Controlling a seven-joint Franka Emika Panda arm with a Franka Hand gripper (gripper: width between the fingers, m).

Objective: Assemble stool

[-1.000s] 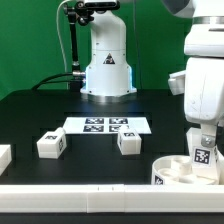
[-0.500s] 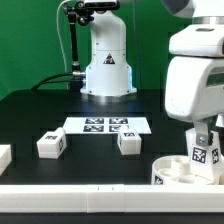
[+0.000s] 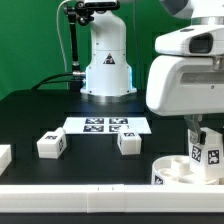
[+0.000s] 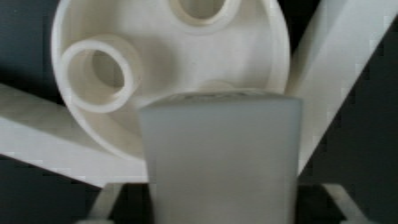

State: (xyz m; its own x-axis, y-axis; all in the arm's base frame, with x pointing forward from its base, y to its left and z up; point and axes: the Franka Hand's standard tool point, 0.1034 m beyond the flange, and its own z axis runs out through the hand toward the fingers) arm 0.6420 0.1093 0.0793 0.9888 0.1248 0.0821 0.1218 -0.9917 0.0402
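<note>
At the exterior view's lower right, the jaws pinch a leg point(image 3: 207, 153) upright over the seat point(image 3: 175, 172), probably to line it up with a hole. Two spare legs point(image 3: 51, 145) point(image 3: 128, 143) lie on the tabletop point(image 3: 30, 115).

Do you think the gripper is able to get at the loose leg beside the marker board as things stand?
Probably not yet. The gripper is shut on a second leg over the seat, so it has no free jaws. Nothing stands between it and the loose leg, so the path itself seems free.
</note>
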